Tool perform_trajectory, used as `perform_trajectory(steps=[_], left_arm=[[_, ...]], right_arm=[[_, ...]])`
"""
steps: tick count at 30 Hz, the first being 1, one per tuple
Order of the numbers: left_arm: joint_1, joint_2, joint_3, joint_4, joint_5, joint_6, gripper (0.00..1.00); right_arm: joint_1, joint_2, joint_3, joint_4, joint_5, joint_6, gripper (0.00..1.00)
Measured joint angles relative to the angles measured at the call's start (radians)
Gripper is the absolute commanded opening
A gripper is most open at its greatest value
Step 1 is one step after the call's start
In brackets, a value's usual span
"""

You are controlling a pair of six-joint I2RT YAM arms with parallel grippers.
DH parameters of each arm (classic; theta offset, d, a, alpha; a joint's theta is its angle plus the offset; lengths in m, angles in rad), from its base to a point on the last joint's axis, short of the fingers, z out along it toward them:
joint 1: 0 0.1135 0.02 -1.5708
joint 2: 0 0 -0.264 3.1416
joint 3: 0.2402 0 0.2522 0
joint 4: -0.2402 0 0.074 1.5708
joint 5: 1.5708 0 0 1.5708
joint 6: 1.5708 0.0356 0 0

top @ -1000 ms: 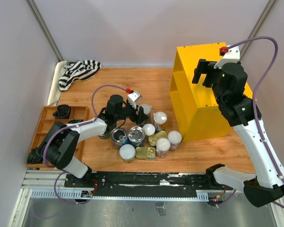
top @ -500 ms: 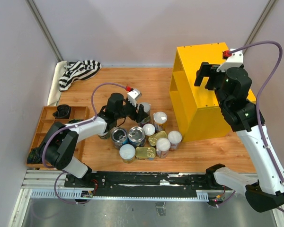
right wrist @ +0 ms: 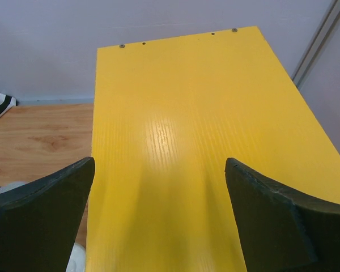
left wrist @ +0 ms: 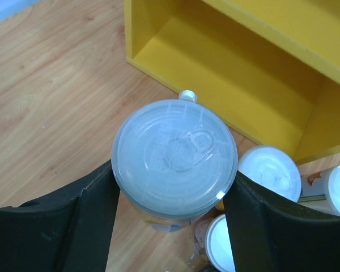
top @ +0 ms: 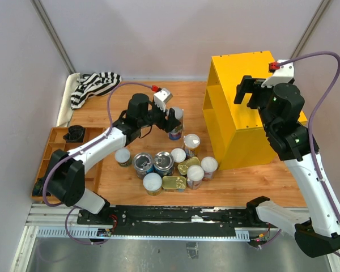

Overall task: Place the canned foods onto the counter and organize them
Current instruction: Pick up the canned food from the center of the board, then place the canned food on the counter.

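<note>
My left gripper point(top: 174, 120) is shut on a tall white-lidded can point(top: 175, 126) and holds it above the wooden table, left of the yellow counter point(top: 255, 68). In the left wrist view the can's clear lid point(left wrist: 174, 157) fills the gap between my black fingers point(left wrist: 79, 226), with the counter's open shelf point(left wrist: 238, 85) ahead. The other cans point(top: 170, 164) stand clustered on the table below: white-lidded tubes, blue silver-topped cans and flat gold tins point(top: 174, 182). My right gripper point(top: 251, 90) is open and empty above the counter top point(right wrist: 175, 130).
A brown wooden compartment tray point(top: 56, 148) with small dark lumps lies at the left. A black-and-white striped cloth point(top: 93, 85) lies at the far left corner. One white-lidded can point(top: 122, 157) stands apart beside the tray.
My left gripper has lifted the white-lidded can nearly straight up out of the cluster. The right gripper has barely shifted.
</note>
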Motion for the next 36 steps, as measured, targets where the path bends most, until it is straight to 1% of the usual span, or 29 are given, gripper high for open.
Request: perform_trajectory(steps=[3, 7, 10, 14, 18, 21, 24, 26, 30, 36], left_arm=[[0.000, -0.002, 0.118, -0.135, -0.014, 0.027, 0.01], [0.000, -0.002, 0.348, -0.284, -0.030, 0.067, 0.00], [0.000, -0.002, 0.518, -0.344, -0.035, 0.084, 0.00], [-0.006, 0.013, 0.699, -0.402, -0.044, 0.109, 0.01], [-0.029, 0.114, 0.944, -0.503, -0.052, 0.138, 0.01], [-0.045, 0.249, 1.180, -0.584, -0.056, 0.154, 0.00], [-0.051, 0.363, 1.346, -0.628, -0.060, 0.154, 0.01], [-0.051, 0.406, 1.392, -0.629, -0.060, 0.150, 0.01], [-0.051, 0.439, 1.395, -0.615, -0.051, 0.124, 0.00], [-0.056, 0.467, 1.395, -0.517, -0.016, 0.064, 0.01]], right_arm=[[0.000, -0.003, 0.000, 0.003, -0.004, -0.005, 0.98], [0.000, 0.001, 0.000, 0.003, -0.023, -0.007, 0.98], [0.000, 0.006, 0.000, 0.006, -0.047, -0.007, 0.98], [0.000, 0.008, -0.005, 0.025, -0.106, -0.011, 0.98], [0.000, 0.014, -0.005, 0.053, -0.189, -0.013, 0.98], [0.000, 0.021, -0.005, 0.063, -0.231, -0.016, 0.98], [0.000, 0.024, -0.005, 0.067, -0.252, -0.019, 0.98], [0.000, 0.021, -0.005, 0.072, -0.255, -0.020, 0.98], [0.000, -0.003, -0.017, 0.085, -0.249, -0.029, 0.98], [0.000, -0.023, -0.057, 0.134, -0.252, -0.034, 0.98]])
